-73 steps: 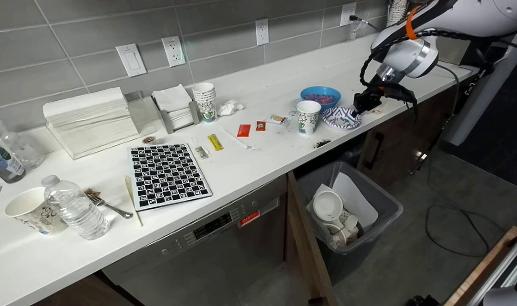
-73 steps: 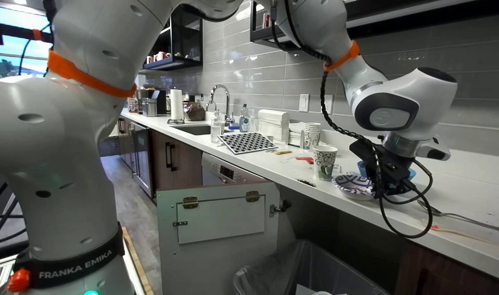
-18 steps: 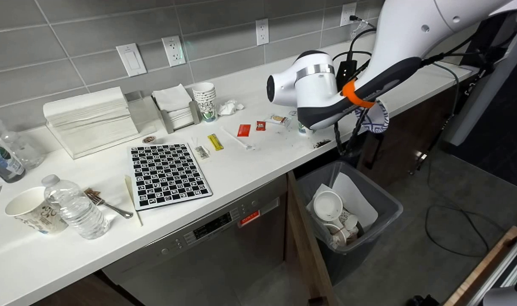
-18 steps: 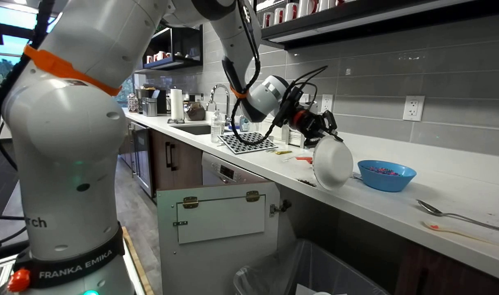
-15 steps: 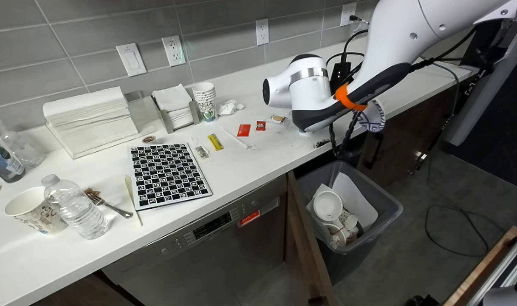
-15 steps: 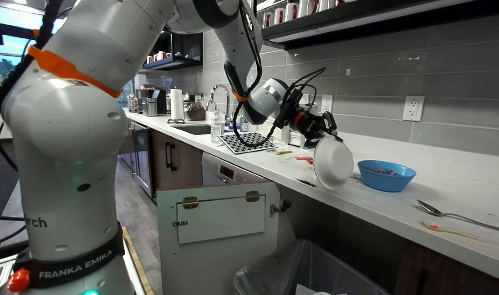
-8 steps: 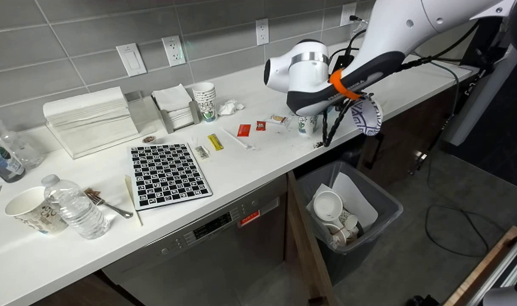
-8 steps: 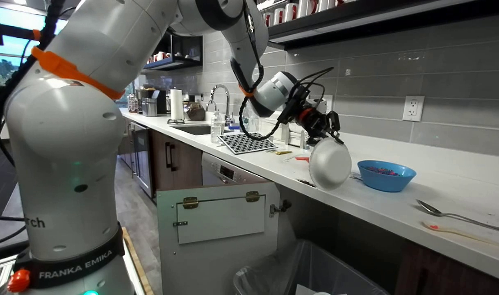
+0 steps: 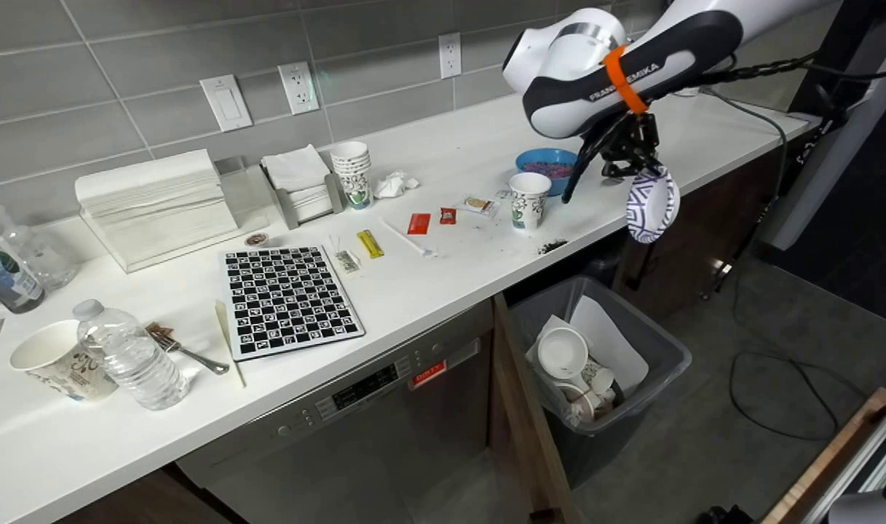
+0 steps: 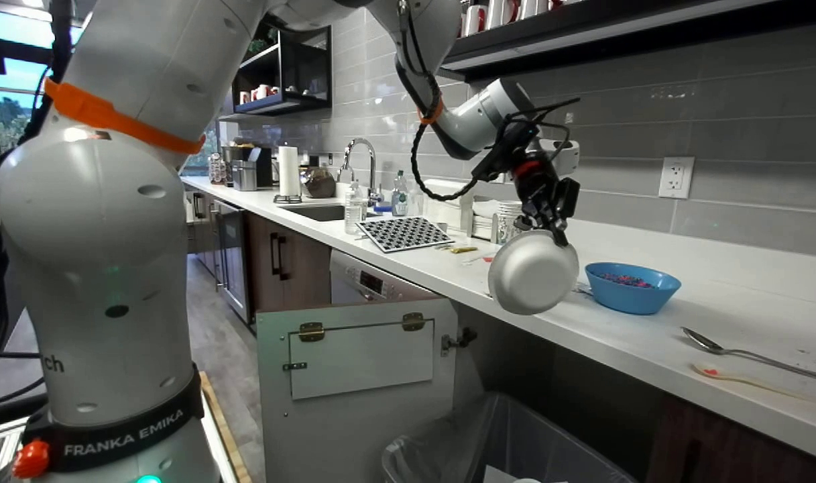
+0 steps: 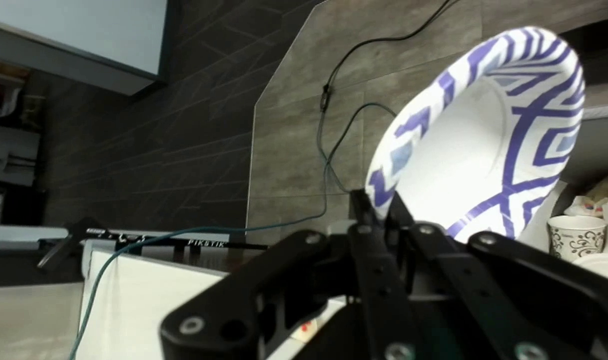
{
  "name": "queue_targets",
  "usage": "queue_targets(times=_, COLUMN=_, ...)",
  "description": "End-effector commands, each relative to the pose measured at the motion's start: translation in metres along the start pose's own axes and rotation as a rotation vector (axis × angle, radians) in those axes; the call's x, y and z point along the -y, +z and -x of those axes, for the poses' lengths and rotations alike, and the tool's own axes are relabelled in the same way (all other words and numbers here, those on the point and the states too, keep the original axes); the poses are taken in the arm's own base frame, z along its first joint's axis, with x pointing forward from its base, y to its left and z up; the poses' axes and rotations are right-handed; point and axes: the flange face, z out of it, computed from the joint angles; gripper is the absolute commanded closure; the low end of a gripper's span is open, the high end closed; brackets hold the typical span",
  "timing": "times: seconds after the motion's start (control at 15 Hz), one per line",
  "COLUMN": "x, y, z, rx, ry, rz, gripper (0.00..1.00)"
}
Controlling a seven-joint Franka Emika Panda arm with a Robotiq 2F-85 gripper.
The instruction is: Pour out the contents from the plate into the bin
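Wrist view: black jaws, blurred at the tips, are clamped on the rim of the plate (image 11: 463, 142), white with a blue-purple pattern, tipped steeply so its inner face shows. In both exterior views the plate hangs in the air near the front edge of the worktop (image 9: 443, 280), higher than the bin (image 9: 584, 445) and well apart from it. Just beside the bin (white cups (image 9: 563, 352) and paper (image 9: 611, 336) lie inside) stands an open cabinet door (image 9: 528, 415). Near the plate, on the worktop, are a blue bowl (image 9: 548, 172) of pinkish bits, a patterned paper cup (image 9: 528, 200) and dark crumbs (image 9: 553, 247). Farther along, a water bottle (image 9: 135, 356) partly hides a wide cup (image 9: 60, 356).

In an exterior view the plate (image 10: 534, 275) turns its pale underside to the camera, hiding its inside, and the lower edge cuts off the bin. A dark cable (image 9: 579, 175) crosses the bowl's right side. In the wrist view the plate covers part of the bin's contents, cropped at right.
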Motion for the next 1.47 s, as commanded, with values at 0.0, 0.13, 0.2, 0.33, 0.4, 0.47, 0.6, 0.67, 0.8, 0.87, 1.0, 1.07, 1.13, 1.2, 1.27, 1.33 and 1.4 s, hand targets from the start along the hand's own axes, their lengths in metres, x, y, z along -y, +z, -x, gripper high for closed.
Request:
queue_targets(times=0.0, x=-0.060, y=0.053, z=0.033, rx=0.021, ry=0.087, rz=-0.189, gripper=0.98)
queue_targets(times=0.13, x=-0.096, y=0.084, z=0.052, rx=0.032, ry=0.156, rz=-0.281, gripper=0.98)
queue_targets(times=0.2, x=-0.108, y=0.097, z=0.060, rx=0.034, ry=0.189, rz=-0.326, gripper=0.98)
queue_targets(times=0.33, x=-0.130, y=0.118, z=0.074, rx=0.031, ry=0.249, rz=-0.419, gripper=0.98)
queue_targets(times=0.4, x=-0.139, y=0.127, z=0.081, rx=0.023, ry=0.278, rz=-0.469, gripper=0.98)
queue_targets(times=0.47, x=-0.144, y=0.133, z=0.086, rx=0.012, ry=0.306, rz=-0.515, gripper=0.98)
queue_targets(times=0.6, x=-0.148, y=0.141, z=0.090, rx=-0.023, ry=0.355, rz=-0.604, gripper=0.98)
queue_targets(times=0.67, x=-0.148, y=0.142, z=0.090, rx=-0.049, ry=0.375, rz=-0.647, gripper=0.98)
queue_targets(times=0.8, x=-0.144, y=0.140, z=0.087, rx=-0.128, ry=0.401, rz=-0.720, gripper=0.98)
queue_targets(times=0.87, x=-0.142, y=0.139, z=0.084, rx=-0.169, ry=0.412, rz=-0.755, gripper=0.98)
queue_targets(times=1.0, x=-0.137, y=0.136, z=0.076, rx=-0.266, ry=0.428, rz=-0.816, gripper=0.98)
queue_targets(times=1.07, x=-0.134, y=0.135, z=0.074, rx=-0.316, ry=0.424, rz=-0.843, gripper=0.98)
queue_targets(times=1.13, x=-0.132, y=0.134, z=0.071, rx=-0.367, ry=0.420, rz=-0.870, gripper=0.98)
queue_targets(times=1.2, x=-0.129, y=0.134, z=0.069, rx=-0.412, ry=0.418, rz=-0.902, gripper=0.98)
queue_targets(times=1.27, x=-0.127, y=0.135, z=0.066, rx=-0.451, ry=0.413, rz=-0.939, gripper=0.98)
queue_targets(times=1.33, x=-0.124, y=0.136, z=0.063, rx=-0.488, ry=0.408, rz=-0.979, gripper=0.98)
queue_targets(times=1.4, x=-0.121, y=0.137, z=0.062, rx=-0.520, ry=0.399, rz=-1.022, gripper=0.98)
